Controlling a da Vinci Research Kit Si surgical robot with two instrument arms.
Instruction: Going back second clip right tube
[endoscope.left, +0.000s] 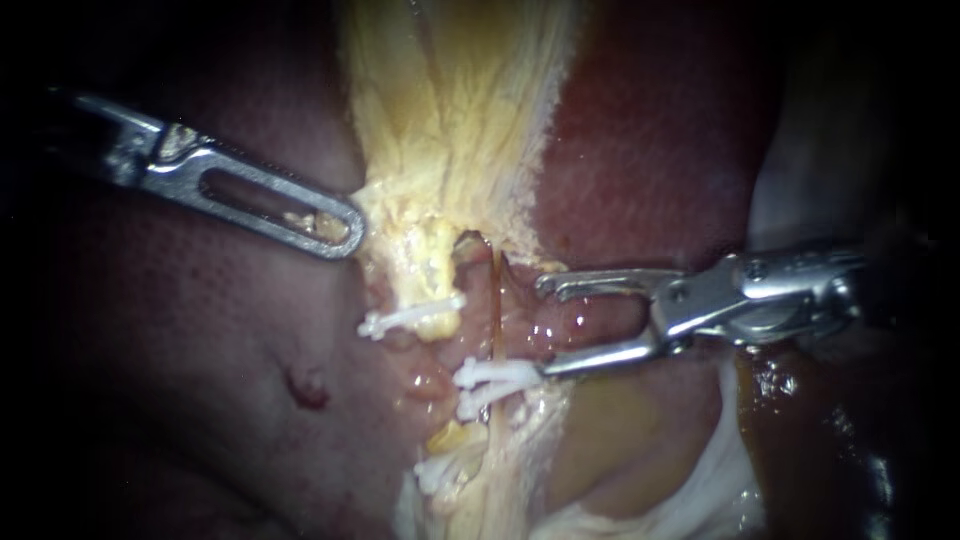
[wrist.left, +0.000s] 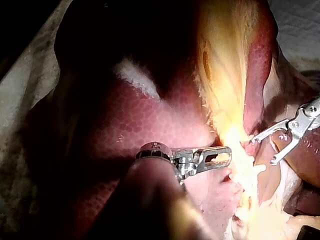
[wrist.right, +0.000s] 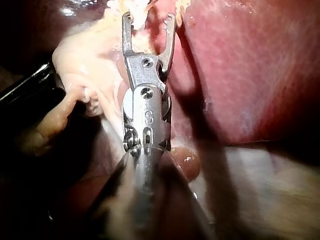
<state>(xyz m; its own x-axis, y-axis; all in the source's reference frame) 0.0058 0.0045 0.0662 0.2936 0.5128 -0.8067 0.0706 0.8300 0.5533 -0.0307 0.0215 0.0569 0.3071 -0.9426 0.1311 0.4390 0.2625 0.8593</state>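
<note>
Second clip (endoscope.left: 495, 375) sits across the right tube (endoscope.left: 496, 300), touching the lower jaw's tip of your right instrument (endoscope.left: 545, 327), whose hand is spread and empty. The tube runs crosswise to that shaft; withdraw straight along it. Your left instrument (endoscope.left: 340, 228), pinching yellow tissue (endoscope.left: 450, 120), lies farther off.

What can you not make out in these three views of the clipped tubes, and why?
Endoscope view: the lowest clip merges with pale tissue; what it grips is unclear.
Left wrist view: glare ahead of the left instrument washes out the clipped area.
Right wrist view: the right instrument, jaws open, reaches the edge, which cuts off whatever lies ahead.
</note>
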